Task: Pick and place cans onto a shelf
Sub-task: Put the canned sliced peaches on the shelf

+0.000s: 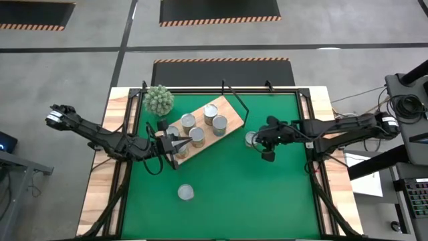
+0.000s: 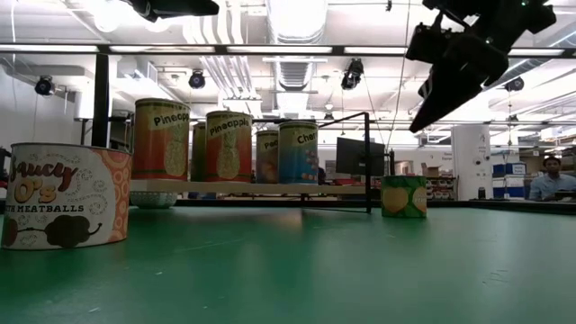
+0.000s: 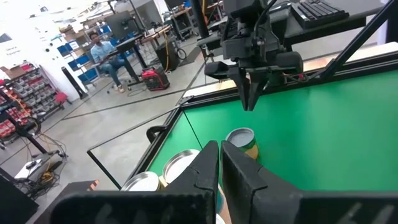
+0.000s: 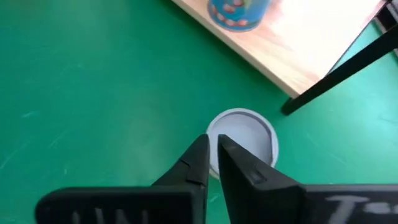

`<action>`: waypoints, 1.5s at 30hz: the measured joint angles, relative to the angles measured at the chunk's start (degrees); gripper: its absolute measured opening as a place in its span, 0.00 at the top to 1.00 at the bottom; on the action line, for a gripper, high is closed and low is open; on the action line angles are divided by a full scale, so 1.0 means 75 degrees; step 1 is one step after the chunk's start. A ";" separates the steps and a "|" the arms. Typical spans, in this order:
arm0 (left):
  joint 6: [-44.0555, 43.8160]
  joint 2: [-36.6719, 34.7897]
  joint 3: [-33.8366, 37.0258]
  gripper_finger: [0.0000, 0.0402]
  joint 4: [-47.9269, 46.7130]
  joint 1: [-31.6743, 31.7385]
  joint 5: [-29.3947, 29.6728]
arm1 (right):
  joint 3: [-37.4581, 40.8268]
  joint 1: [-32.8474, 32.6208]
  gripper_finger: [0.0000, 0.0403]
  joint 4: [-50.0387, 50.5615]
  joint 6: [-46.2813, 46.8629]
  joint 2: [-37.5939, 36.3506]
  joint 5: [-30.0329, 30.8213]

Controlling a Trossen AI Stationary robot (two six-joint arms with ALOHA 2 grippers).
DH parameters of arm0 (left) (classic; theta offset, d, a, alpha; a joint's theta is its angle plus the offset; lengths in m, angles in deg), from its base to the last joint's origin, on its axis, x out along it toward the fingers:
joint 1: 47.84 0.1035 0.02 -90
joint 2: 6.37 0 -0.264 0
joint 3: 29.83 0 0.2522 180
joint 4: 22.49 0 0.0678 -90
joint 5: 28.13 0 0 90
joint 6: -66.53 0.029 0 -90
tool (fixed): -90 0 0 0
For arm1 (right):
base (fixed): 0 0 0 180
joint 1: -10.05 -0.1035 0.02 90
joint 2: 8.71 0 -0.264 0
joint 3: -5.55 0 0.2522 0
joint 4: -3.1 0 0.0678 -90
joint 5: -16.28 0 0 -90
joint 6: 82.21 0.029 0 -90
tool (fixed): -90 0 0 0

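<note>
The wooden shelf (image 1: 231,124) lies slanted on the green mat, with several silver-topped cans (image 1: 211,112) standing on it; in the low view they stand in a row (image 2: 228,146). One can (image 1: 251,139) stands on the mat just off the shelf's right end, green-sided in the low view (image 2: 403,195). Another can (image 1: 186,193) stands alone near the front, close in the low view (image 2: 63,195). My right gripper (image 4: 214,142) is shut and hovers well above the green can's top (image 4: 249,134). My left gripper (image 3: 219,148) is shut, raised above the cans at the shelf's left end (image 3: 183,163).
A spiky green plant (image 1: 159,100) stands at the shelf's far left corner. The shelf's black wire frame (image 1: 235,102) rises at its right end, close to the green can. One person sits in the room beyond the table (image 2: 547,176). Bare mat stretches across the front right (image 1: 267,201).
</note>
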 joint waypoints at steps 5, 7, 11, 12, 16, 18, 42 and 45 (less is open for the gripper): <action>-0.0002 0.0000 0.0004 1.00 -0.0006 0.0000 0.0003 | 0.0011 0.0000 0.75 -0.0004 0.0082 0.0002 0.0181; -0.0001 0.0000 0.0004 1.00 -0.0008 0.0000 0.0003 | 0.0012 0.0000 0.66 0.0003 0.0129 0.0047 0.0257; -0.0001 0.0000 0.0004 1.00 -0.0054 0.0000 0.0006 | 0.0069 0.0000 0.47 0.0025 0.0051 0.0138 0.0774; -0.0002 0.0000 0.0004 1.00 -0.0061 0.0000 0.0006 | 0.0112 0.0000 0.43 0.0025 0.0027 0.0141 0.0831; -0.0002 0.0000 0.0007 1.00 -0.0061 0.0000 0.0012 | 0.0422 0.0000 0.28 -0.0023 -0.0012 0.0129 0.0839; -0.0002 0.0000 0.0007 1.00 -0.0061 0.0000 0.0038 | 0.0648 0.0000 0.23 -0.0113 0.0001 0.0129 0.0829; -0.0002 0.0015 0.0010 1.00 -0.0035 0.0000 0.0029 | 0.2989 0.0003 0.18 -0.5047 0.0754 0.1051 0.1379; -0.0005 0.0015 0.0010 1.00 -0.0035 0.0000 0.0029 | 0.3122 0.0003 0.18 -0.5712 0.0919 0.1372 0.1379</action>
